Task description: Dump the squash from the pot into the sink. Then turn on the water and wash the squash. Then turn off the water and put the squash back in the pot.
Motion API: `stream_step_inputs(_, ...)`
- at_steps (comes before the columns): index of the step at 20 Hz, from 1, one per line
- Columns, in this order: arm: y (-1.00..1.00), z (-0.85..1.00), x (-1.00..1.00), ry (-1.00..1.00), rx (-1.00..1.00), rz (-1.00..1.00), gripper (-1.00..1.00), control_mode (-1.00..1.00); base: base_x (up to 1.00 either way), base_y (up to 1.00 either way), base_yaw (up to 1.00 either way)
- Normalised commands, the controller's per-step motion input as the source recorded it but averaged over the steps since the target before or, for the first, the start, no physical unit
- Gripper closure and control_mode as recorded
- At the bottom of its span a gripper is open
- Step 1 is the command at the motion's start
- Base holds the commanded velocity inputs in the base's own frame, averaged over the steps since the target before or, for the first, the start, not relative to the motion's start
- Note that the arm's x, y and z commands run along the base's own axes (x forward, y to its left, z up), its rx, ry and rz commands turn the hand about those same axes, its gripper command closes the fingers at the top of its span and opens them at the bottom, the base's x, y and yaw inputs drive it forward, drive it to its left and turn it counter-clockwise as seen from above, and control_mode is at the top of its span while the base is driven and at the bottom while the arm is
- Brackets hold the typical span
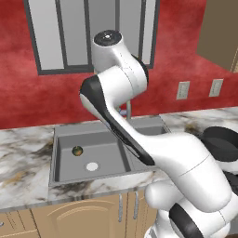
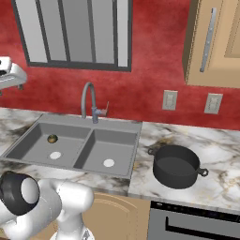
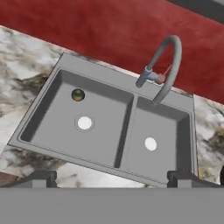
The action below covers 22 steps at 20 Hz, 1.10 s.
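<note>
Squash (image 2: 52, 138) sits in my sink's (image 2: 75, 123) left basin; pot (image 2: 176, 166) stands upright on the tabletop (image 2: 220, 173), right of the sink.

We see a glossy white arm (image 1: 176, 158) built of thick rounded links. Black bands mark its joints, one running as a dark stripe along the upper link, another ringing the base at lower right. A flat grey disc caps the top joint (image 1: 108, 37). The gripper (image 3: 111, 178) ends in two small dark, blocky fingertips (image 3: 41, 178).
</note>
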Motion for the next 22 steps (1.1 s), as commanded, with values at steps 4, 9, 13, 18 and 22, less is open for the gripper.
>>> stream_step_inputs(4, 0.36, -0.73, 0.0, 0.23, 0.07, -0.13, -1.0, -1.0, 0.0, 0.0, 0.0)
stream_step_inputs(9, 0.07, -0.79, 0.05, 0.07, 0.01, -0.09, -1.0, -1.0, 0.0, 0.0, 0.0)
stream_step_inputs(13, 0.0, -0.76, 0.21, 0.0, 0.0, -0.06, -1.0, -1.0, 0.0, 0.0, 0.0)
stream_step_inputs(18, 0.0, -0.57, 0.3, -0.02, 0.0, -0.05, -1.0, -1.0, 0.0, 0.0, 0.0)
stream_step_inputs(22, 0.0, -0.41, 0.4, 0.0, 0.01, -0.05, -1.0, -1.0, 0.0, 0.0, 0.0)
